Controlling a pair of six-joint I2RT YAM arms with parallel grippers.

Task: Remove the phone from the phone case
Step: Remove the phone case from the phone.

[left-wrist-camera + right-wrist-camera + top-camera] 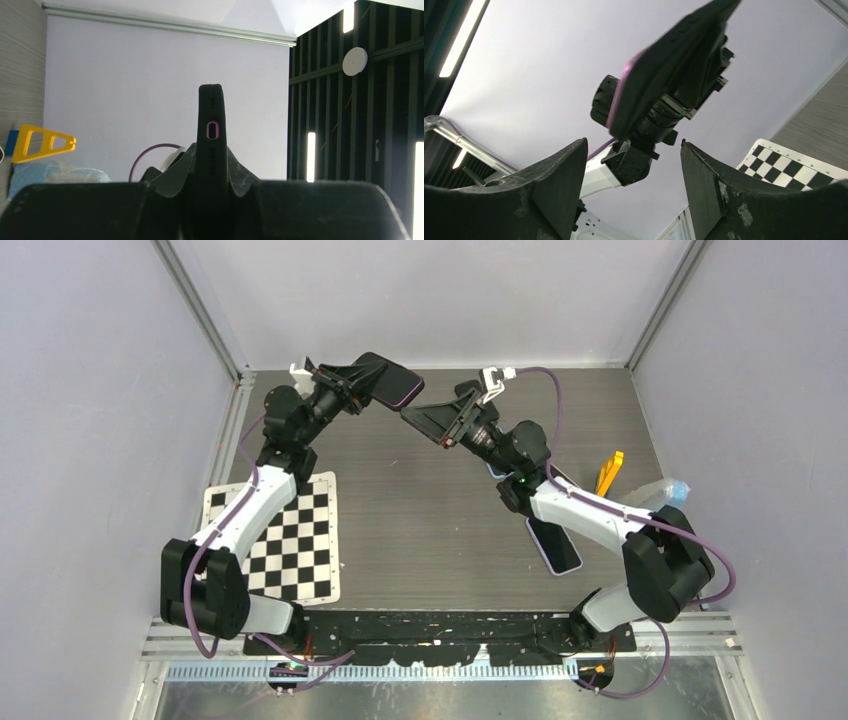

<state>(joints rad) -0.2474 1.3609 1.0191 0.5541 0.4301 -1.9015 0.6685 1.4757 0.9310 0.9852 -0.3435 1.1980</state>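
Observation:
A black phone case (392,380) with a purple rim is held up in the air at the back of the table, with my left gripper (362,387) shut on its lower part. In the left wrist view the case (211,110) stands edge-on between the fingers (280,160), a purple-ringed cutout facing me. I cannot tell whether the phone sits inside it. My right gripper (425,425) hangs open just right of the case, apart from it. From the right wrist the case (659,75) shows above the spread gripper (634,150). A dark, lilac-edged, phone-like slab (556,546) lies under the right forearm.
A checkerboard sheet (290,540) lies on the left of the dark table. A yellow tool (608,472) and a clear bag with blue in it (662,492) sit at the right edge. Pale walls close in the table on three sides.

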